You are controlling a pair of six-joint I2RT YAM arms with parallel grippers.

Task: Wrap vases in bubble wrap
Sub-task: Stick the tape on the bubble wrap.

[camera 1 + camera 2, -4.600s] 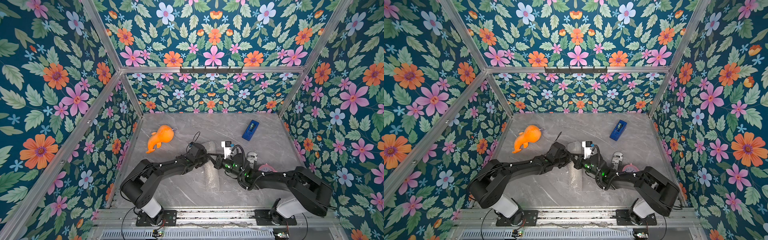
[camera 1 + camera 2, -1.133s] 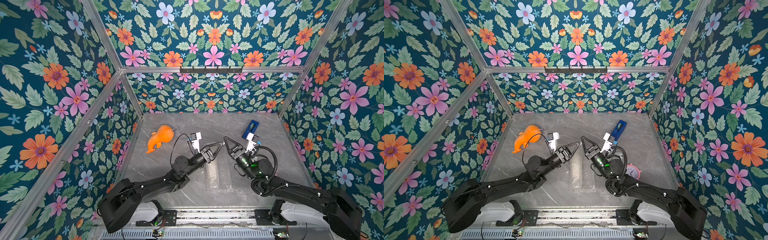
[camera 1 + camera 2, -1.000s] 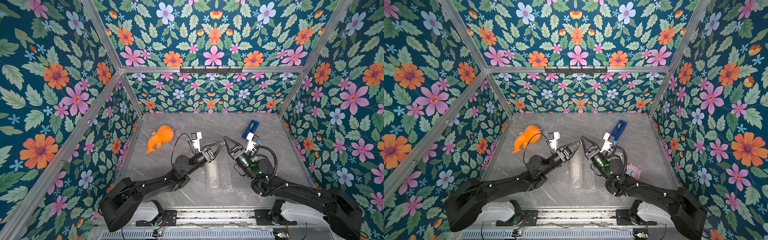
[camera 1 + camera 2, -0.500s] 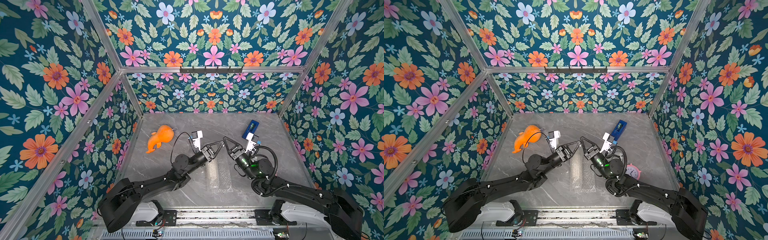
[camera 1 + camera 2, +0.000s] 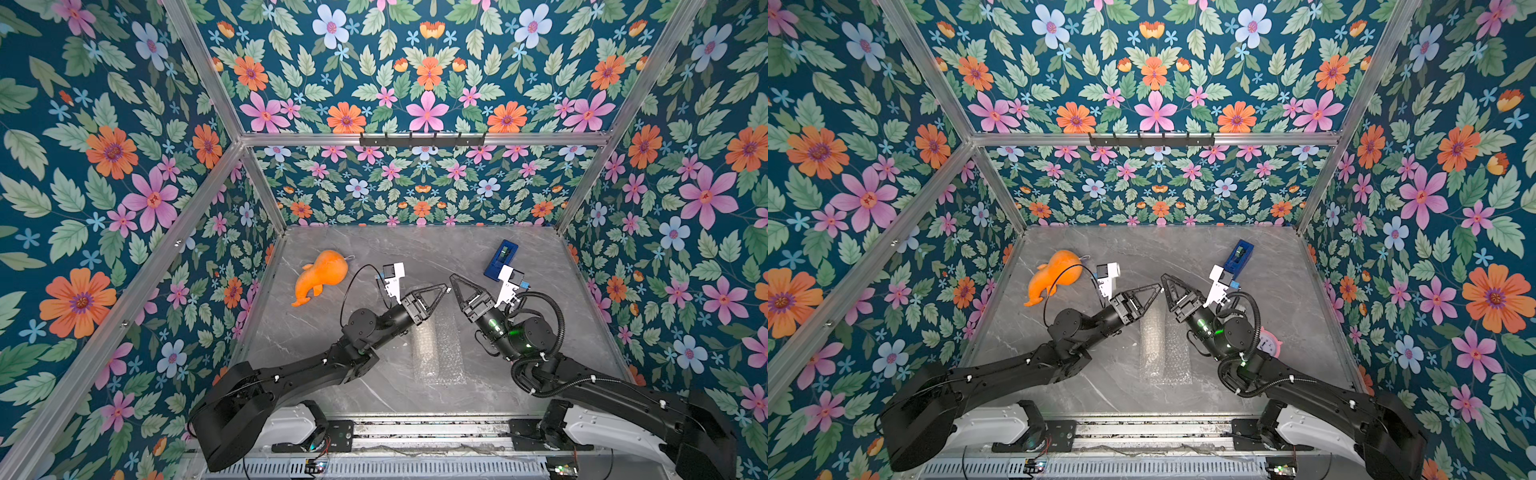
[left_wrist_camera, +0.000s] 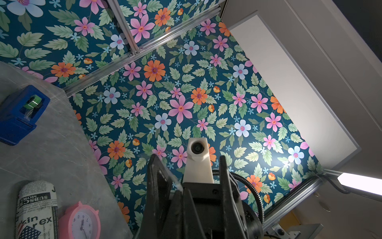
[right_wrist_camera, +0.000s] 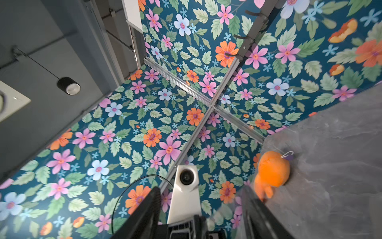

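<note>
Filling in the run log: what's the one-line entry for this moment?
left gripper: shut, raised | right gripper: open, tips close to left's | bubble wrap: on table below, ungripped

L tool [image 5: 445, 287] tight, R tool [image 5: 455, 279] wide, tips near-touching mid-air.
</note>
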